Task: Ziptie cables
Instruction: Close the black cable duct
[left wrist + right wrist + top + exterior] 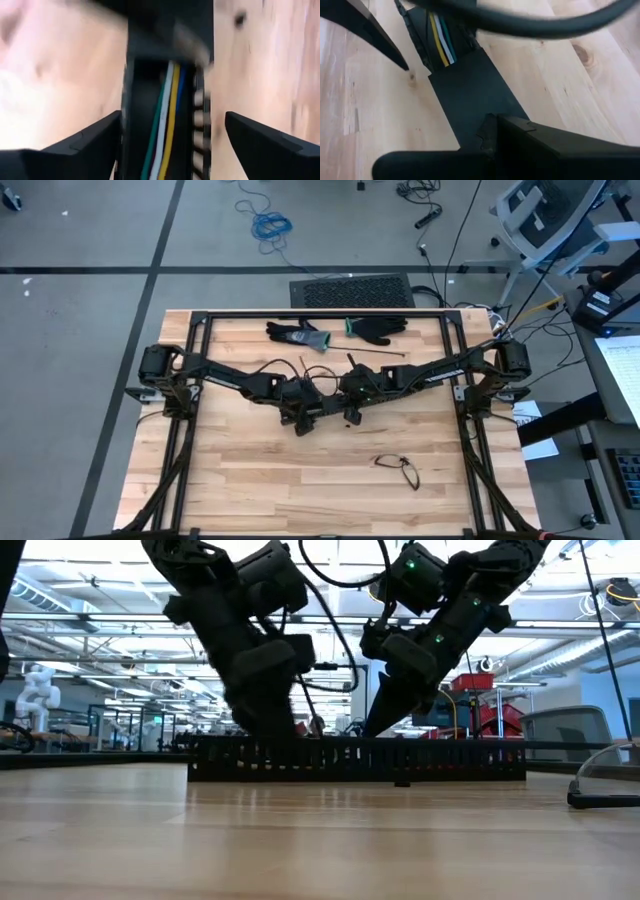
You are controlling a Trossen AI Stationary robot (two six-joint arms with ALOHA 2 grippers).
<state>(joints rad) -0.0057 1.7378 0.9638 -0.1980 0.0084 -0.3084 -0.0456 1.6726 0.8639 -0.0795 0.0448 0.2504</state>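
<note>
1. High view: the bench (330,470) is pale butcher-block wood in jointed strips inside a black frame; both dark arms meet at its middle over a long black duct (322,406); the left gripper (300,420) and right gripper (352,416) stand close together on it; two black gloves (340,330) lie near the far edge, glasses (398,468) toward the near side; no writing can be read.
2. Low view: the duct (356,760) is a low slotted wall of comb-like teeth standing on the bench; both grippers come down onto it from above.
3. Left wrist view: the left gripper (170,145) is released, its dark wedge fingers (90,145) wide apart either side of the duct; the cables (165,120), thin smooth green, white, yellow and blue strands, lie side by side inside the channel.
4. Right wrist view: the right gripper (490,145) is clenched on the duct's flat matte cover (470,95); yellow, white and green cables (442,45) show beyond the cover's end.
</note>
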